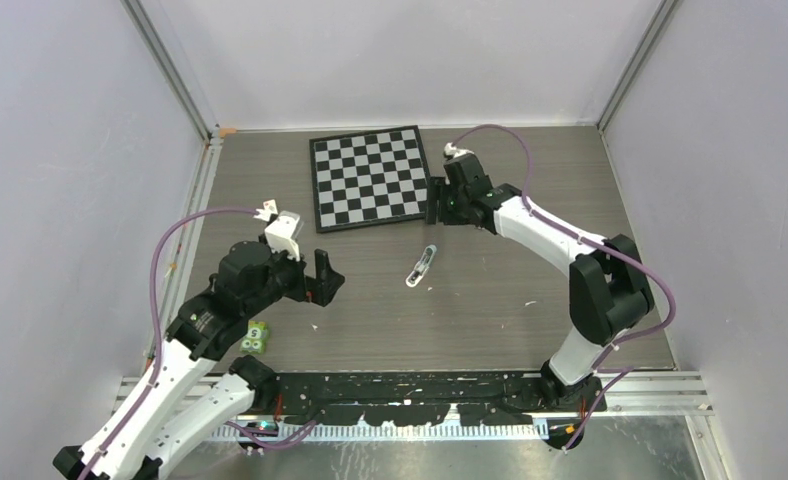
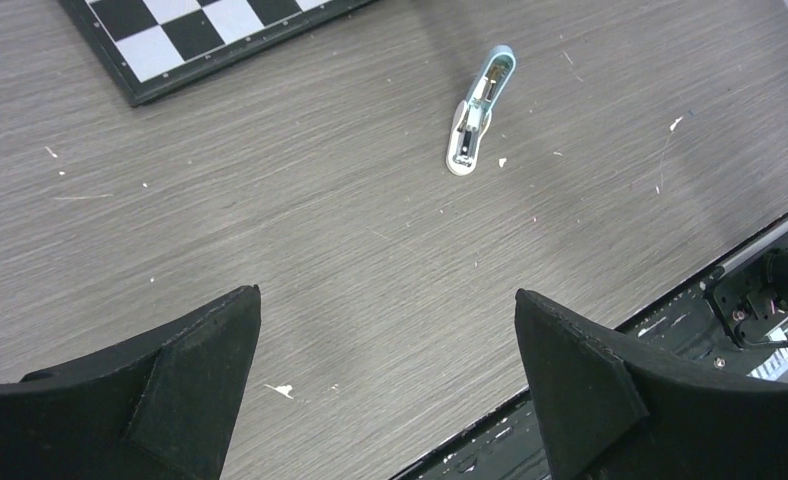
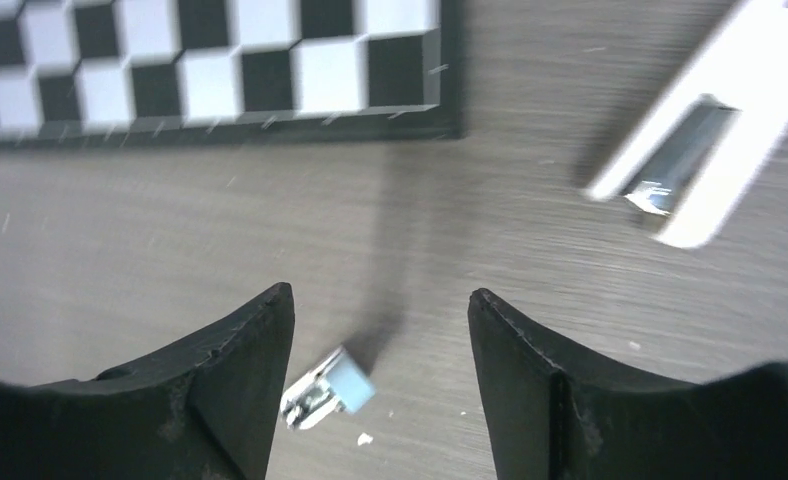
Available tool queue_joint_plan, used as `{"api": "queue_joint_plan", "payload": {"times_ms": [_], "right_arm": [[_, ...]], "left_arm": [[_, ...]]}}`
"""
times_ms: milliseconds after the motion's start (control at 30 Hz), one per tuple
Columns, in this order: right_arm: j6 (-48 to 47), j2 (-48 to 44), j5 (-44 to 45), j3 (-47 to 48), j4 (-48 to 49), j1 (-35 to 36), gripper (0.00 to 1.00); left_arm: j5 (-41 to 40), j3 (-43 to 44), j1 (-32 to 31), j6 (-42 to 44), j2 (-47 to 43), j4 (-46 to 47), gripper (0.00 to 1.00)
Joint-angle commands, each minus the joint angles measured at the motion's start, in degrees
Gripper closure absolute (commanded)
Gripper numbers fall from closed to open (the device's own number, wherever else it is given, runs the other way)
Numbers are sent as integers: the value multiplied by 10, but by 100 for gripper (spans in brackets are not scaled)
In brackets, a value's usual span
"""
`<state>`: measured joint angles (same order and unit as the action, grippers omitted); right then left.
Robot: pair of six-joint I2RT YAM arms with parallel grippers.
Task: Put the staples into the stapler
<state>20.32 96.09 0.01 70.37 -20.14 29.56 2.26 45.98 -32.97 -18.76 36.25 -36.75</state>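
The stapler, a white bar with a metal inner channel, lies right of the chessboard's near corner in the right wrist view and runs out of frame. In the top view my right arm hides it. My right gripper is open and empty, pointing down beside that corner. A small light-blue-and-white object lies mid-table. Its blue end shows between my right fingers, as does the rest. My left gripper is open and empty, well short of that object. The staples do not show distinctly.
A black-and-white chessboard lies at the back middle. A small green item sits by my left arm. A black rail runs along the front edge. Walls enclose the left, right and back.
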Motion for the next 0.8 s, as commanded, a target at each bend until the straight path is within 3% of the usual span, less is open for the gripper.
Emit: {"api": "queue_joint_plan", "payload": {"times_ms": [0,167,300,433,767], "right_arm": [[159,-11,255,55,-62,-4,29],[182,27,388,82,-75,-6,17],[185,64,438,99,-71,-16,12],[194,108,402,122,-70,-34,3],[198,170,361,122,-40,-61,10]], "left_arm": [[-17,11,1,15,-14,5,0],[-16,8,1,17,-26,3,0],[-17,6,1,17,-32,4,0],[-17,6,2,20,-31,5,0],[-18,5,1,20,-36,4,1]]}}
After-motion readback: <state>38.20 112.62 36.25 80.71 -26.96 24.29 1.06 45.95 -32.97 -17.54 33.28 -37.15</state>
